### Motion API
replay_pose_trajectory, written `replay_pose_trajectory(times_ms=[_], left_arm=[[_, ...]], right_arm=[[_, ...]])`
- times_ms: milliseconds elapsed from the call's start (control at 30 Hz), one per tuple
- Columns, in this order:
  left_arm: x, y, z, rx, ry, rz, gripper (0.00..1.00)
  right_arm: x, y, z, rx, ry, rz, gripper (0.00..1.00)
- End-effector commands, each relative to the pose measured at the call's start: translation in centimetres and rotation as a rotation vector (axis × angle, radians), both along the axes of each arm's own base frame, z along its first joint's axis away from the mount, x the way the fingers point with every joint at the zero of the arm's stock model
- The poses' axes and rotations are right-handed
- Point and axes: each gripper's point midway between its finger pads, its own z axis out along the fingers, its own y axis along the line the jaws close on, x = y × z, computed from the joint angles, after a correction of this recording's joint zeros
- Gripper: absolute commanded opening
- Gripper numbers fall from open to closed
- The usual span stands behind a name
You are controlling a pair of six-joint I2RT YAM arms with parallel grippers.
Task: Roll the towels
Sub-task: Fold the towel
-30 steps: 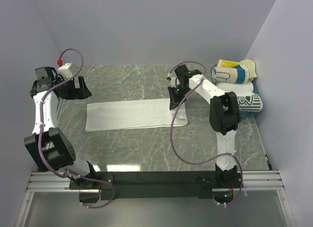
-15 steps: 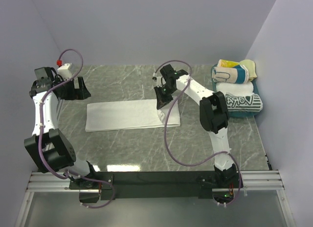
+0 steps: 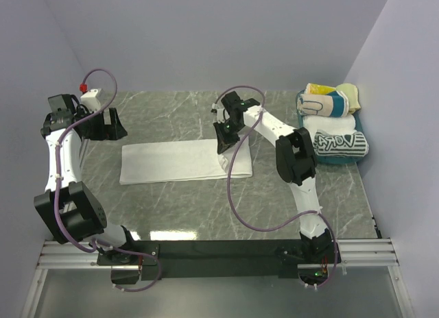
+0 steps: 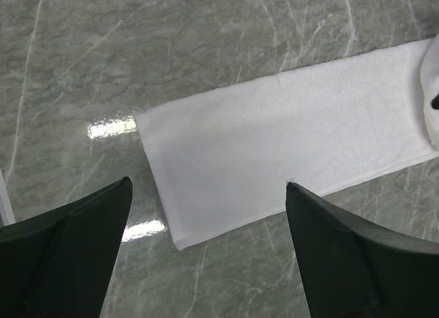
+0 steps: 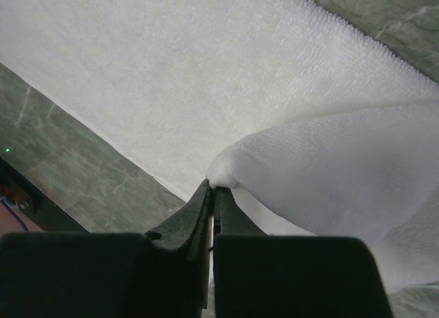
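So the right claw [image 5: 212, 189] is clenched on the folded-over right end of the white towel [image 3: 171, 162], which lies flat mid-desk [image 3: 206, 201]. Meanwhile the left claw [image 4: 209, 194] hangs wide open near its left end, holding nothing, and the rolled towels [image 3: 334, 141] sit stacked far right.

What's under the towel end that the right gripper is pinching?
The right gripper pinches the white towel, its end curled over its flat part; only that layer shows beneath. The table below is covered.
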Motion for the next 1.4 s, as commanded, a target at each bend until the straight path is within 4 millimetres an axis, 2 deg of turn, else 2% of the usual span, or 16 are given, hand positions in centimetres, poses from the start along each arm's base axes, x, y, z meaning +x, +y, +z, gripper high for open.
replay_pose_trajectory(times_ms=[0,333,500,667,767,800,833,967,1067,1133,1200,1233,1300,1333,1367], left_arm=[[-0.7,-0.5,0.5,0.005,-0.022,-0.036,0.99],[-0.4,-0.5,0.3,-0.003,-0.02,-0.043,0.99],[-0.4,-0.5,0.3,0.0,-0.025,-0.041,1.0],[-0.2,-0.4,0.3,-0.003,-0.02,-0.035,0.99],[0.0,-0.5,0.7,-0.011,-0.032,-0.039,1.0],[0.0,-0.7,1.0,-0.016,-0.041,-0.049,0.99],[0.0,-0.8,1.1,-0.017,-0.047,-0.053,0.99],[0.1,-1.0,1.6,-0.02,-0.066,-0.065,0.99],[0.2,-1.0,1.9,-0.025,-0.071,-0.066,0.99],[0.3,-1.0,2.0,-0.025,-0.075,-0.067,1.0],[0.4,-0.9,1.9,-0.021,-0.074,-0.063,0.99],[0.4,-0.9,1.8,-0.019,-0.075,-0.066,0.99],[0.3,-0.8,1.3,-0.014,-0.064,-0.062,0.99],[0.2,-0.7,0.9,-0.017,-0.049,-0.062,0.99],[0.0,-1.0,0.5,-0.024,-0.034,-0.077,0.98]], right_arm=[[-0.1,1.5,1.0,0.034,-0.014,0.022,0.0],[-1.2,1.8,0.8,0.041,0.01,0.034,0.0],[-1.0,2.1,1.1,0.049,0.005,0.032,0.0],[-1.5,2.7,0.5,0.07,0.042,0.063,0.0],[-1.6,3.1,1.9,0.105,0.033,0.109,0.19],[-1.7,3.2,2.5,0.115,0.021,0.128,0.29],[-1.8,3.2,3.1,0.127,0.011,0.138,0.33],[-2.0,3.3,7.0,0.191,-0.067,0.176,0.38],[-2.0,2.4,8.6,0.211,-0.12,0.179,0.37],[-0.4,1.1,8.9,0.197,-0.172,0.123,0.32],[1.0,-0.7,8.3,0.161,-0.194,0.072,0.27],[1.9,-1.6,7.1,0.114,-0.191,0.042,0.25],[2.9,-2.7,6.3,0.078,-0.184,0.019,0.21],[3.8,-3.5,5.0,0.052,-0.17,-0.003,0.21],[4.5,-3.7,5.1,0.049,-0.179,-0.012,0.2]])
